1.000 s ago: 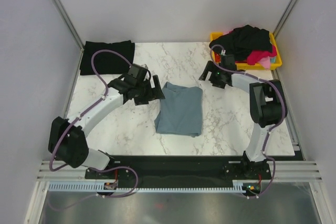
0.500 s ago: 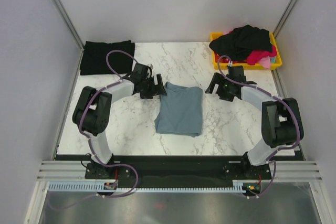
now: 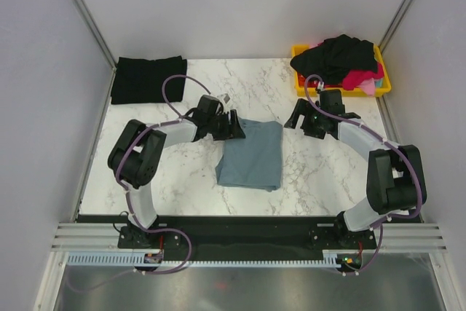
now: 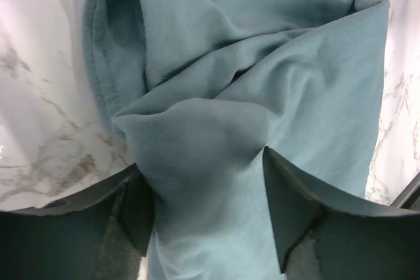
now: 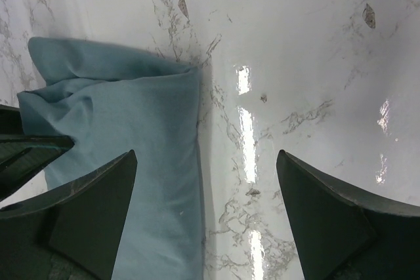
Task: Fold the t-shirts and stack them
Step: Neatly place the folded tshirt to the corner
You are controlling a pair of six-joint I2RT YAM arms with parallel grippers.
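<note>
Left gripper (image 4: 207, 162) points to 3 o'clock, jaws partly apart; right gripper (image 5: 207, 155) aims at 8 o'clock, jaws spread wide.

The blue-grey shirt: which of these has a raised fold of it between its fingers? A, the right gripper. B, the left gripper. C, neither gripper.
B: the left wrist view shows the left gripper straddling a bunched fold of the blue-grey shirt.

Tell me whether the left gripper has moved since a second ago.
Yes: the left gripper went right, away from the folded black t-shirt, onto the blue-grey t-shirt.
</note>
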